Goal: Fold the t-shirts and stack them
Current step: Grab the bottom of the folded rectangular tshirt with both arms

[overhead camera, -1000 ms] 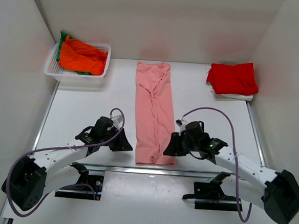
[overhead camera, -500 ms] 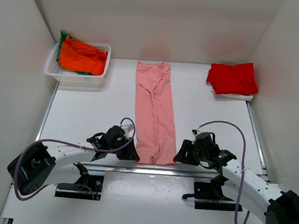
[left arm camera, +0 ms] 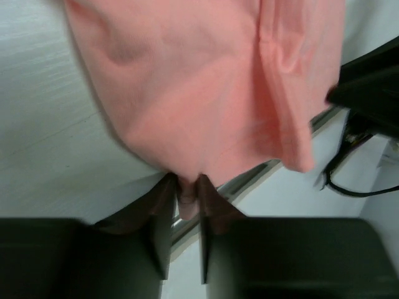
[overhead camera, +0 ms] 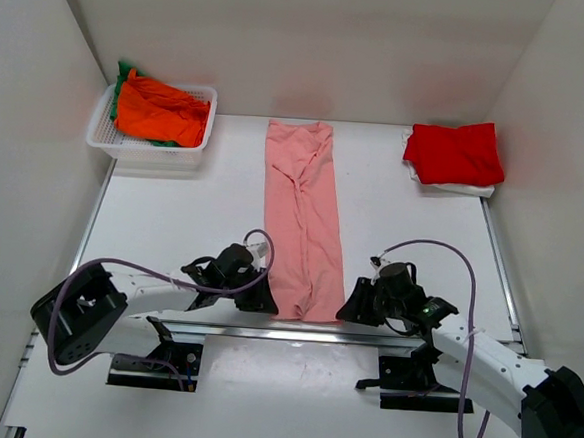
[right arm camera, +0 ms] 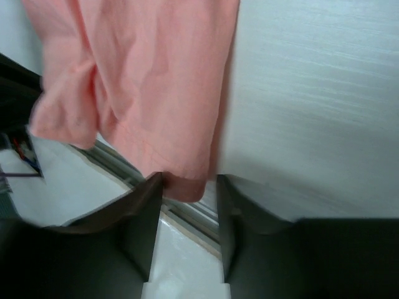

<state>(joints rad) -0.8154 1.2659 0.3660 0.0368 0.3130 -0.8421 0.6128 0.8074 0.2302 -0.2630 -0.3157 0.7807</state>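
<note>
Overhead, I start at the far-left corner of the table (overhead camera: 172, 221). A white latticed plastic basket (overhead camera: 152, 153) holds a crumpled orange t-shirt (overhead camera: 159, 115), with a green t-shirt (overhead camera: 124, 71) poking out behind it.

At the near edge, the left gripper (overhead camera: 262, 299) sits at the near-left corner of the salmon-pink t-shirt (overhead camera: 303, 210). The shirt lies as a long narrow strip down the middle of the table, creased lengthwise, with its near hem at the metal rail (overhead camera: 214, 329).

From above I can't see the jaws. The left wrist camera shows two dark flat fingers (left arm camera: 159, 230) standing close together, with a tongue of soft matte pink cloth filling the slit between them. So that gripper is clamped on the hem.

The right gripper (overhead camera: 352, 308) mirrors it at the shirt's near-right corner. Its wrist camera shows its fingers wider apart, with the rounded pink corner between them touching the finger on the left of that view. The blurred picture doesn't settle whether the other finger presses the cloth, so I cannot tell if this one grips.

The wrist views also show a fine streaked grain in the tabletop, which reads as plain white from above.

At the far-right corner, seen only overhead, a bright red t-shirt (overhead camera: 455, 152) lies folded into a rough rectangle on something white (overhead camera: 466, 189).
</note>
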